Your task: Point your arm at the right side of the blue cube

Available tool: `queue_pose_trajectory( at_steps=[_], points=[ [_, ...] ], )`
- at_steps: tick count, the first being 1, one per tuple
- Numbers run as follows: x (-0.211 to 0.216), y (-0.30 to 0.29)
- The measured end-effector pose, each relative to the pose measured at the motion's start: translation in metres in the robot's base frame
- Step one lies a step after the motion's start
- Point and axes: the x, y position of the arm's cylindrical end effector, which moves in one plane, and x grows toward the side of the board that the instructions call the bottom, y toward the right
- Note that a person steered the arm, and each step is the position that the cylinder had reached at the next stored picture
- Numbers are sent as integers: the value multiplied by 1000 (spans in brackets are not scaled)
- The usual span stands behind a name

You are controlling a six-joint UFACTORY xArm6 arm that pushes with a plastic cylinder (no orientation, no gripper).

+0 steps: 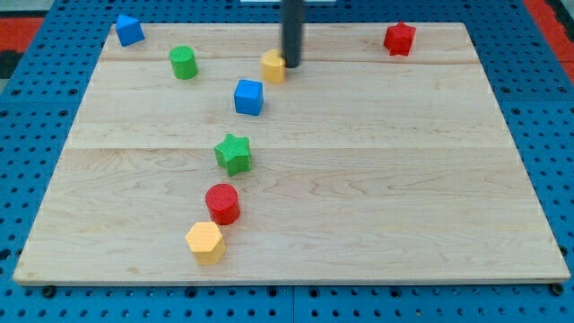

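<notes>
The blue cube [248,97] sits on the wooden board [377,179], left of centre in the upper part of the view. My tip [291,65] comes down from the view's top edge and rests above and to the right of the cube, a short gap away from it. The tip touches or nearly touches the right side of a small yellow block [273,65].
A second blue block [129,30] lies at the top left corner, a green cylinder [183,62] right of it, a red block [399,39] at the top right. A green star [233,153], a red cylinder [221,203] and a yellow hexagonal block [204,241] run down the lower left.
</notes>
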Motion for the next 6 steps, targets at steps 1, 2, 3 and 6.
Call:
queue_pose_trajectory(
  at_steps=[1, 2, 3, 6],
  points=[
    [11, 17],
    [15, 52],
    [15, 57],
    [55, 41]
  ],
)
